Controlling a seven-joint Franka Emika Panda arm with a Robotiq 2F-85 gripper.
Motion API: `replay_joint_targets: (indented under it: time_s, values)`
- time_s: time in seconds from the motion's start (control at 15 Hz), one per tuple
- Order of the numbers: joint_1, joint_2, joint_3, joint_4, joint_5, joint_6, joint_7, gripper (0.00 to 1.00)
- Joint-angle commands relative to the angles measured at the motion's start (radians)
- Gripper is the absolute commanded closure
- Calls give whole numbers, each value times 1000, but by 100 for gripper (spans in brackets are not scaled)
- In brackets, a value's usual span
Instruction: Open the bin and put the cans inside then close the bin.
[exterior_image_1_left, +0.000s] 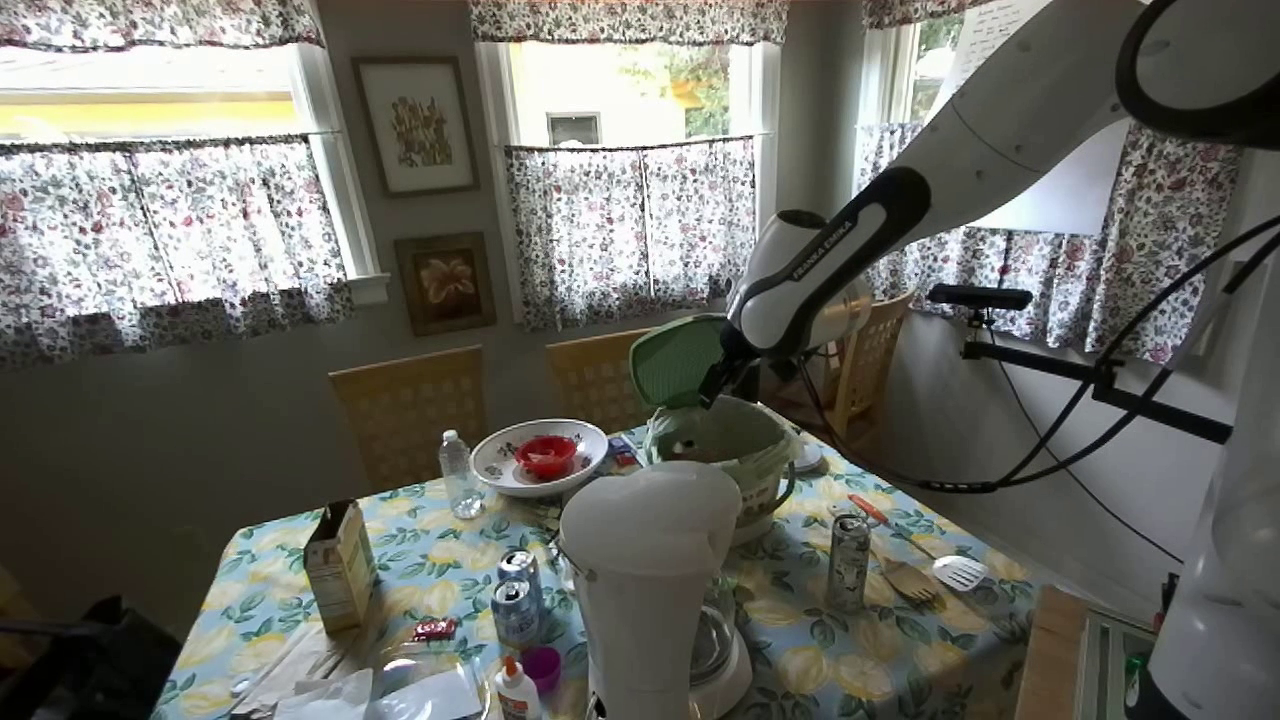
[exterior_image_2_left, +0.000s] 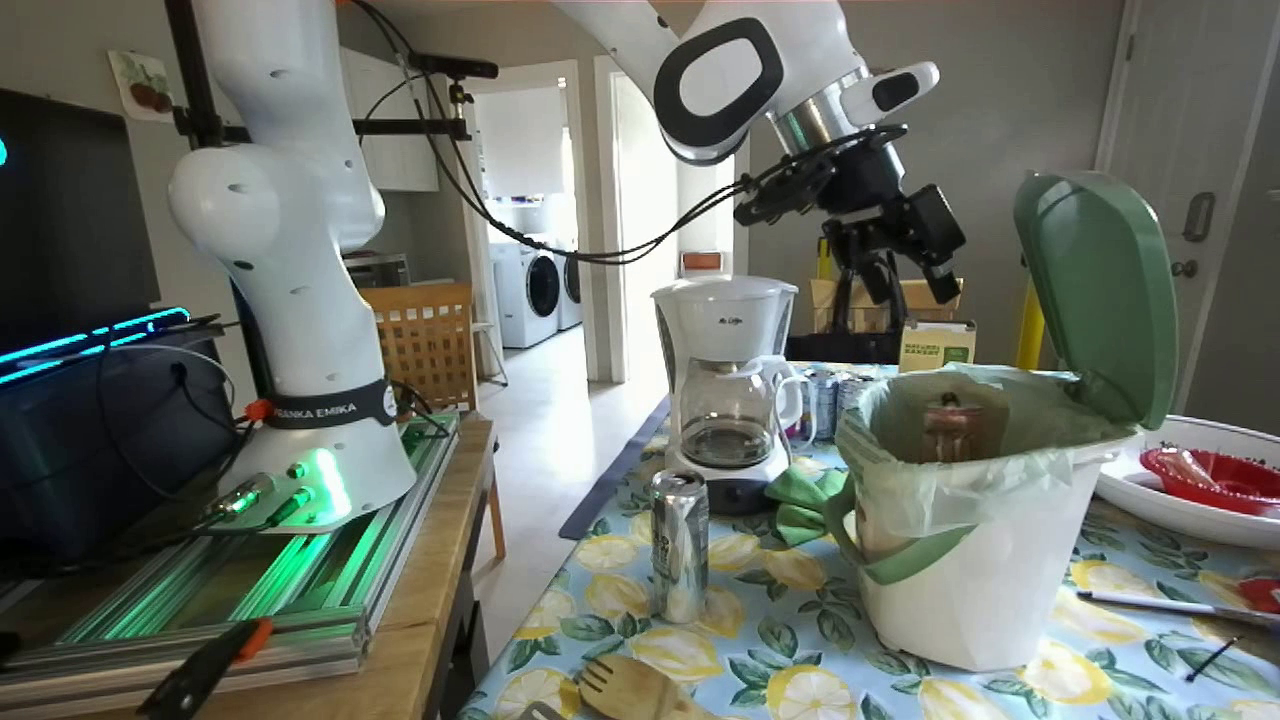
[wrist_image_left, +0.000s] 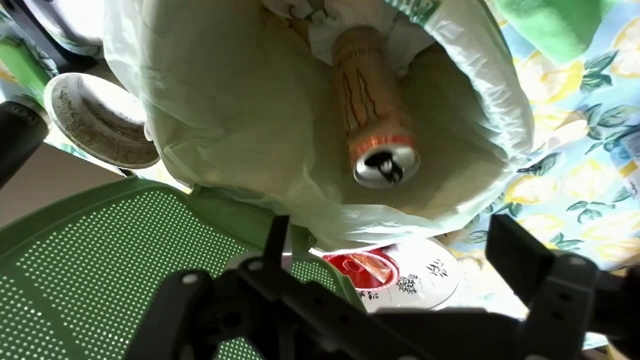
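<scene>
Bin (exterior_image_2_left: 985, 600): upright on the lemon-print tablecloth (exterior_image_1_left: 790, 650), its green handle (exterior_image_2_left: 905, 568) down on the near left side in an exterior view.
Lid (exterior_image_2_left: 1100, 290): green, raised, on the bin's right in an exterior view.
Bag (exterior_image_2_left: 960, 500): pale plastic, lining the bin and folded out over its rim.
My gripper (wrist_image_left: 390, 237): spread wide, fingers (wrist_image_left: 276, 245) well apart with nothing between them; I have it above the bin, left of the lid in an exterior view.
Orange can (wrist_image_left: 367, 100): inside the bag, its opened top toward me in the wrist view, crumpled white paper (wrist_image_left: 320, 45) by its other end; I cannot tell whether it rests there.
Silver can (exterior_image_2_left: 680, 545): upright on the tablecloth outside the bin, to its left in an exterior view.
Blue-and-silver cans (exterior_image_1_left: 515, 610): two, upright, left of the white coffee maker (exterior_image_1_left: 640, 600) in an exterior view, one nearer than the other; whether they touch I cannot tell.
White bowl (exterior_image_1_left: 505, 480): left of the bin in an exterior view, a red bowl (exterior_image_1_left: 545, 457) inside it.
Clear bottle (exterior_image_1_left: 460, 480): upright, just left of the white bowl.
Box (exterior_image_1_left: 340, 575): standing at the left, nearer than the bottle.
Wooden fork (exterior_image_1_left: 908, 580): lying just right of the silver can in an exterior view, near a white slotted turner (exterior_image_1_left: 960, 572).
</scene>
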Motion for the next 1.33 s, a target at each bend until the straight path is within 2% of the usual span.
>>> replay_joint_targets:
  time_s: [0.0,0.13,0.6,0.93,1.27]
  values:
    - [-7,-53,-2,-21,-60,-42,78,0]
    - [-10,-87,-10,-29,-94,-116,122,0]
    - [-15,-218,-1,-77,-125,-412,151,0]
    - [-16,-261,-1,-136,-138,-544,135,0]
    - [-15,-257,-7,-204,-148,-584,98,0]
